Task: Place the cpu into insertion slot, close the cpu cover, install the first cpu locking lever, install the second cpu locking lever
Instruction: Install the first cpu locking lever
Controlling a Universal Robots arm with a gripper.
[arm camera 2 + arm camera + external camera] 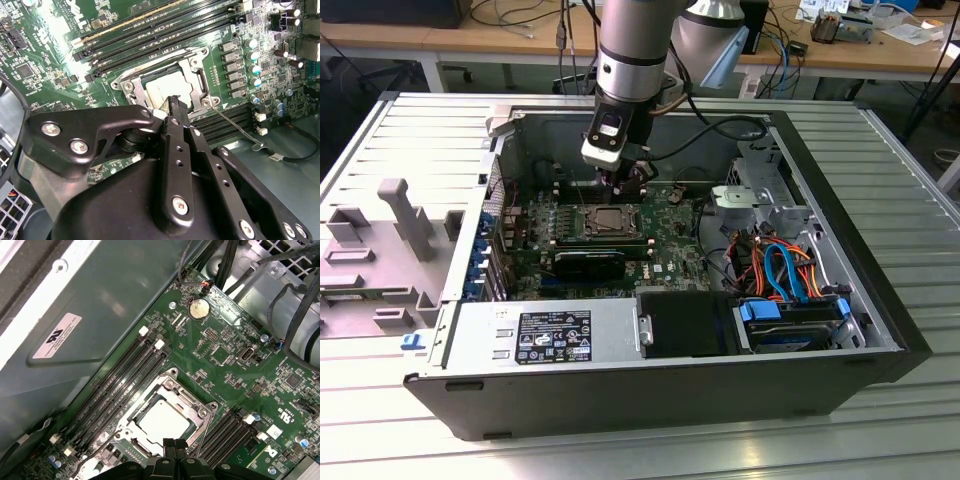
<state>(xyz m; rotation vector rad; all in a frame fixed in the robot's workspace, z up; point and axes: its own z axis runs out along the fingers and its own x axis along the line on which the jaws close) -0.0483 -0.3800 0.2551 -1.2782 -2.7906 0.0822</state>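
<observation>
The cpu [162,420] lies flat in the insertion slot [610,222] on the green board, its dull silver top [167,90] showing through the window of the cpu cover [196,410]. The cover [196,65] is down over the chip. A thin wire locking lever [235,125] sticks out from one socket corner across the memory slots; in the first wrist view it is the lever [204,432] beside the socket. My gripper [175,444] hangs just above the socket, shut, with nothing seen between its fingers. It also appears in the exterior view [620,188] and the second wrist view [174,101].
Long black memory slots [125,375] flank the socket. The case's grey wall [100,315] rises close behind. A black card [590,262], the power supply [540,335] and a drive bay with coloured cables [790,300] fill the case's near side. A grey fixture [380,240] lies outside.
</observation>
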